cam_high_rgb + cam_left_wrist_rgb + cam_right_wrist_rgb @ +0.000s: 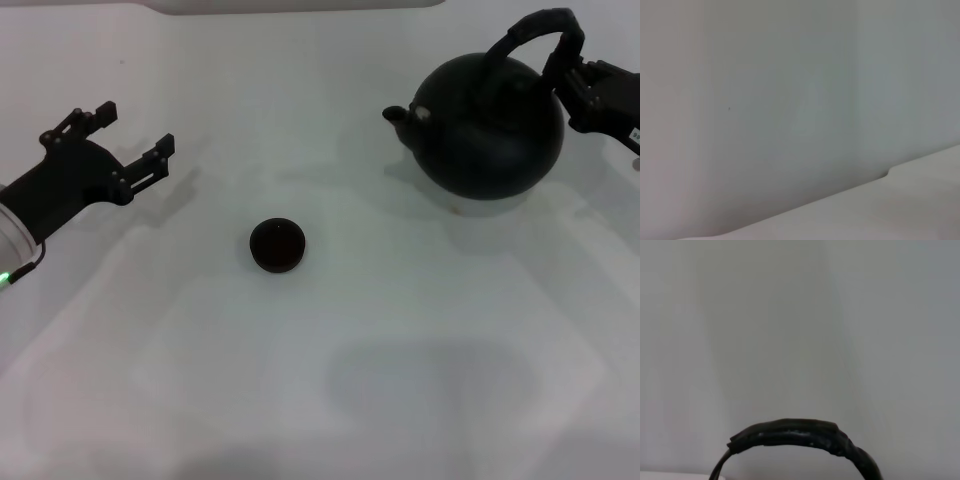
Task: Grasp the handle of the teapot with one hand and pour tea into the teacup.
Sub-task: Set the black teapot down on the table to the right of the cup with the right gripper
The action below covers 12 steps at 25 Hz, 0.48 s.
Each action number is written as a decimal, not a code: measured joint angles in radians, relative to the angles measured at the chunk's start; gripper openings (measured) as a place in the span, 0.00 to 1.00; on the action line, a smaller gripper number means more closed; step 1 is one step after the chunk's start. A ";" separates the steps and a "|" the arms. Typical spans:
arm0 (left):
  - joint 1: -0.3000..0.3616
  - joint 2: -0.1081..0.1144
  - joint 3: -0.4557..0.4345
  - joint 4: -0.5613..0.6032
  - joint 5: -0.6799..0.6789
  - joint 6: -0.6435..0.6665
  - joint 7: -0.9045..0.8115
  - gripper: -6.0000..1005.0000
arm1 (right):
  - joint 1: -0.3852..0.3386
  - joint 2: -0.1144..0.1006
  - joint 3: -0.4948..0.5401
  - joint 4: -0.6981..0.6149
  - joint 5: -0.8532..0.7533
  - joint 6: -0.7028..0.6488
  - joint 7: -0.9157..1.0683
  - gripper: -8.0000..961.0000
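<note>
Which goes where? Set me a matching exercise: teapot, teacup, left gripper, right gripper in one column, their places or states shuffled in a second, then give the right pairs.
Things:
1. teapot
2. teacup
3. left gripper
4. right gripper

Places or states:
A. open, over bare table at the robot's left
B. at the arched handle, far right
C. low and alone, mid-table
D. spout pointing toward the robot's left

Pairs: 1-D, 2-C, 3-A, 4-B

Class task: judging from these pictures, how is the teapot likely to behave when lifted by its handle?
The teapot looks bulky, so probably heavy. Hanging from its arched handle, it may swing or tilt. The handle's rough texture should resist slipping at the right gripper.
</note>
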 joint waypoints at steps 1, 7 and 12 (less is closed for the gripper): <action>0.000 0.000 0.000 0.000 0.000 0.000 0.000 0.84 | 0.001 0.000 -0.001 0.004 0.000 -0.002 -0.001 0.13; -0.002 0.000 0.000 -0.001 0.000 0.000 0.000 0.84 | 0.006 0.001 -0.023 0.019 -0.002 -0.032 -0.063 0.13; -0.002 0.000 0.000 -0.001 0.000 0.002 0.000 0.84 | 0.015 0.001 -0.028 0.043 -0.002 -0.041 -0.084 0.13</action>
